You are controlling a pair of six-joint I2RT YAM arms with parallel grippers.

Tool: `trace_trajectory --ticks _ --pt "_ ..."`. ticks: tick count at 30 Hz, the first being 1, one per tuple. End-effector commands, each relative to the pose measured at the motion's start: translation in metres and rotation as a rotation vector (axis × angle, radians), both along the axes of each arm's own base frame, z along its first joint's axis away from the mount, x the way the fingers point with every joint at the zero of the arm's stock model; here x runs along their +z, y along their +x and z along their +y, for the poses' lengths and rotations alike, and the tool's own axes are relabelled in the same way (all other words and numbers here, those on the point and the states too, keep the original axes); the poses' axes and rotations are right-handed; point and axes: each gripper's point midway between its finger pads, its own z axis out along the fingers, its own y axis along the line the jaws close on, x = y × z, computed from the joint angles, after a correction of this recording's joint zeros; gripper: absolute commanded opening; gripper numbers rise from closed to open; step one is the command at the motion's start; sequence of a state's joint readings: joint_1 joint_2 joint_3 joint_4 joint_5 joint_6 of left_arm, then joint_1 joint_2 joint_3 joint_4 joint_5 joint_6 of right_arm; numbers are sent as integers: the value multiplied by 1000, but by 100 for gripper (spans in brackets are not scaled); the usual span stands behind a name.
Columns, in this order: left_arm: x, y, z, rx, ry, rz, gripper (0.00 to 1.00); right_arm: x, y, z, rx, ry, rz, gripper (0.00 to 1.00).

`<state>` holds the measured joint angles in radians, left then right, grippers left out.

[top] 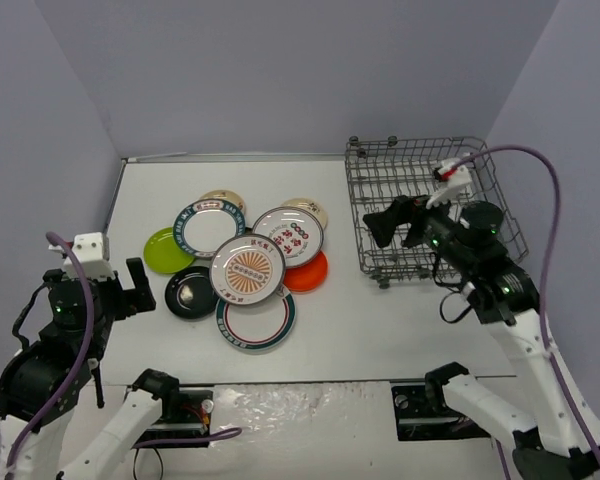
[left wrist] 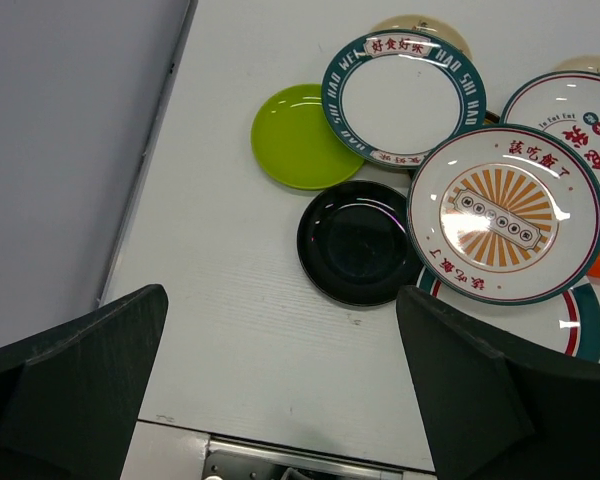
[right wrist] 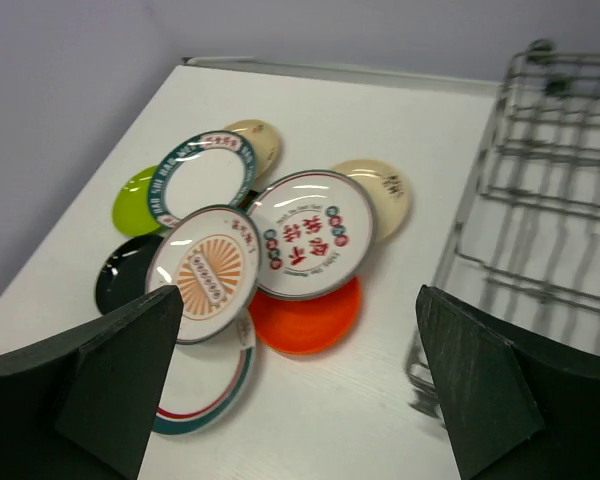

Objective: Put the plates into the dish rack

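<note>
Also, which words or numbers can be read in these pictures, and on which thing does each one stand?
"HAO SHI HAO": on the rim of the teal-rimmed plate.
"该吃饭了": on the rim of the sunburst plate.
Chinese characters on the red-lettered plate: too unclear to read.
Elsewhere I can read no text.

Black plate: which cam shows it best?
Left wrist: the black plate is close and nearly whole, only its right edge under the sunburst plate. Top external shows it small; right wrist shows just its left part.
</note>
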<state>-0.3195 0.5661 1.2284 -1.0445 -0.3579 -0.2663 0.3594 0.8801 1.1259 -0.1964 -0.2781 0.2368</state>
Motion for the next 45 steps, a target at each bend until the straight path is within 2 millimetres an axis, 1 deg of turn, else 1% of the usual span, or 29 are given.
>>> trace_trajectory --ticks 1,3,5,7,9,11,13,15,16,19,22,24,30,35,39,41,45 --pt "-8 27 -14 -9 -56 -60 97 -33 16 72 165 199 108 100" --pt "-19 35 -17 -11 -52 -62 97 -54 20 103 196 193 148 100" --pt "-24 40 -18 -11 -56 -73 97 -76 23 127 219 199 200 100" --pt "-41 49 -22 -13 -58 -66 97 -112 31 148 215 227 299 98" --pt "-53 53 -24 -17 -56 -64 97 -134 36 162 214 255 338 92" --pt "-63 56 -25 -16 -61 -65 97 -146 40 170 193 256 349 90" --pt "-69 56 -26 -15 -73 -69 97 -174 43 177 169 245 407 89" --pt "-78 56 -27 -11 -84 -64 97 -192 41 184 171 244 442 84" --pt "-78 55 -27 -11 -88 -70 97 -191 41 187 176 253 439 84" --pt "-75 53 -26 -6 -99 -81 97 -212 38 196 176 249 482 83" --pt "-74 53 -23 5 -87 -95 97 -227 36 201 166 266 511 78" --pt "-74 54 -20 15 -70 -91 97 -233 38 204 161 295 516 73" --pt "-76 58 -24 -7 -66 -81 97 -249 38 215 159 317 546 68" --pt "-75 58 -25 -16 -65 -85 97 -258 39 222 165 339 565 61" --pt "-76 58 -26 -19 -65 -81 97 -260 38 229 188 370 566 56" --pt "-76 58 -26 -22 -65 -81 97 -257 39 232 198 385 557 52" --pt "-76 58 -27 -24 -64 -79 97 -257 41 235 208 387 551 45"
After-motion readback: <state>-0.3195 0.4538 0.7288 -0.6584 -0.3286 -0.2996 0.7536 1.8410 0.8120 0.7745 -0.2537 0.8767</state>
